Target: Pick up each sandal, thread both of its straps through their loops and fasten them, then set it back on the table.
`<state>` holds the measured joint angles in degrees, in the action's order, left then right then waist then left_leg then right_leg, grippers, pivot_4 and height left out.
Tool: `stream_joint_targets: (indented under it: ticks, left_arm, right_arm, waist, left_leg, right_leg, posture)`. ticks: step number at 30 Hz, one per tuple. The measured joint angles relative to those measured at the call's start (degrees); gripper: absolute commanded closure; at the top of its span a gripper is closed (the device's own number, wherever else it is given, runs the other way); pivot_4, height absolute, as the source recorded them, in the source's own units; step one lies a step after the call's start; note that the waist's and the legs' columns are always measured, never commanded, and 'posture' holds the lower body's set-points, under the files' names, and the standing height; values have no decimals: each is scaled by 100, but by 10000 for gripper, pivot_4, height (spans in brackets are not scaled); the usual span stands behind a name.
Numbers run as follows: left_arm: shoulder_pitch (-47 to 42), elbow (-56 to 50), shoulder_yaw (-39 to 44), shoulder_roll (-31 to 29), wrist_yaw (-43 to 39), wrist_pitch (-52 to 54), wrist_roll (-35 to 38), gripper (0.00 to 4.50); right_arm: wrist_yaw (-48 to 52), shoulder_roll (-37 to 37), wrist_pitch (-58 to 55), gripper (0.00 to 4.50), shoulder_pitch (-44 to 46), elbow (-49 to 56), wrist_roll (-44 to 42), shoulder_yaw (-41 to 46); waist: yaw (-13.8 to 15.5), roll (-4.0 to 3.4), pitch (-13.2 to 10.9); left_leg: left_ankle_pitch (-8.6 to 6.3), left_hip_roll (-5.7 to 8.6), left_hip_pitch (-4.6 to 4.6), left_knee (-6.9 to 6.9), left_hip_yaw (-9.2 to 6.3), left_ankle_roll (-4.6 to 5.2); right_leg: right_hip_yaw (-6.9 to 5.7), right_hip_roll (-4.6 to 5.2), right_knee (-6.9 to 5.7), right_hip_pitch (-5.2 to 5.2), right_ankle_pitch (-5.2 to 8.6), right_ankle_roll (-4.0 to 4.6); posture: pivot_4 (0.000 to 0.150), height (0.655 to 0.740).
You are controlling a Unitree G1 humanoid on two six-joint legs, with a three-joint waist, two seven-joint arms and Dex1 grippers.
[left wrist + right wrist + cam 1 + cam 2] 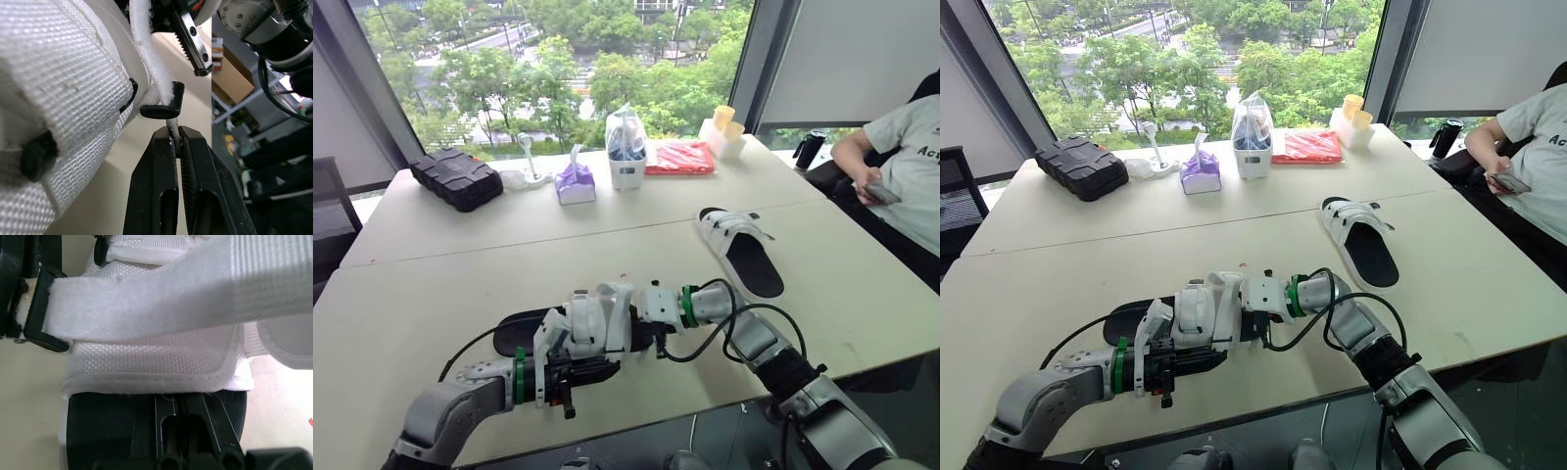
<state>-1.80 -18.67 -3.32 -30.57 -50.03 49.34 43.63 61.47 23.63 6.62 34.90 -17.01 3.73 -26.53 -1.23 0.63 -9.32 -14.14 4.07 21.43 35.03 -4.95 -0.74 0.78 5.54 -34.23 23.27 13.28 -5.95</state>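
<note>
One sandal [597, 323] with a black sole and white straps is between my two grippers near the table's front edge. My left gripper [176, 134] is shut on the end of a white strap [146, 54] just past its black loop [161, 105]. In the head view the left gripper [570, 380] sits at the sandal's near side. My right gripper [651, 328] meets the sandal from the right, and its fingers [166, 428] are closed on nothing, over the black sole [98, 431] beside a strap [146, 308]. The second sandal [739, 250] lies flat on the table, farther back and to the right.
Along the far edge stand a black case [457, 177], a purple tissue pack [575, 183], a white bag [626, 147], a red packet [679, 157] and yellow cups [724, 122]. A person [901, 166] sits at the table's right side.
</note>
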Motion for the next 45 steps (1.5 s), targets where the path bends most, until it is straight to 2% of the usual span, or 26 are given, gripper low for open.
stream_joint_targets:
  ticks: [6,10,13,15,19,26,37,45]
  left_arm:
    - [46,-118,70,-160,57,397,301,44128]
    - [241,-250,-8,-210,57,192,153,44128]
    - [447,-281,-188,-179,51,-383,-241,44128]
    - [657,-199,-386,-7,74,-1162,-746,44128]
    - [840,25,-567,197,140,-2138,-1330,44128]
    - [932,164,-618,196,12,-2542,-1548,44128]
    - [1520,1066,-681,402,72,-5432,-2627,44128]
    - [1795,1301,-637,664,531,-6343,-2931,44128]
  right_arm:
    - [5,-9,0,45000,-22,85,-10,-51]
    - [18,-11,0,45000,-45,127,-19,-98]
    - [35,-5,-7,45000,-47,126,-20,-100]
    - [40,12,-21,45000,-58,109,-20,-75]
    - [34,18,-93,45000,-59,55,-15,-35]
    - [63,17,-100,45000,-52,46,-15,-33]
    - [44,-5,-75,45000,-8,-42,-15,-59]
    - [44,-13,-10,45000,42,-133,-15,-76]
  waist:
    - [-42,-14,8]
    - [-99,-42,33]
    - [-98,-57,49]
    - [-78,-72,62]
    - [17,-62,71]
    - [24,-84,90]
    - [31,-89,94]
    - [39,-90,95]
  left_leg:
    - [-23,-7,-4,-5,2,-10]
    - [-47,-5,-5,-2,7,0]
    - [-55,-5,-7,-1,10,1]
    - [-56,-2,-7,4,12,2]
    - [-63,-4,-14,18,10,-10]
    - [-55,-4,-15,15,11,4]
    - [-55,-7,-20,16,10,3]
    - [-55,-7,-22,17,9,4]
  right_leg:
    - [1,-8,-2,4,7,-9]
    - [5,-5,2,0,15,-15]
    - [7,-2,9,-5,18,-15]
    - [8,2,12,-10,20,-13]
    - [10,1,8,-18,32,7]
    - [8,-1,8,-16,35,1]
    - [8,0,0,-15,33,5]
    - [6,0,-7,-14,42,-11]
  posture:
    - [1500,7400]
    - [1500,7400]
    - [1500,7400]
    - [1500,7400]
    - [1500,7400]
    - [1500,7400]
    - [1500,7400]
    - [1500,7400]
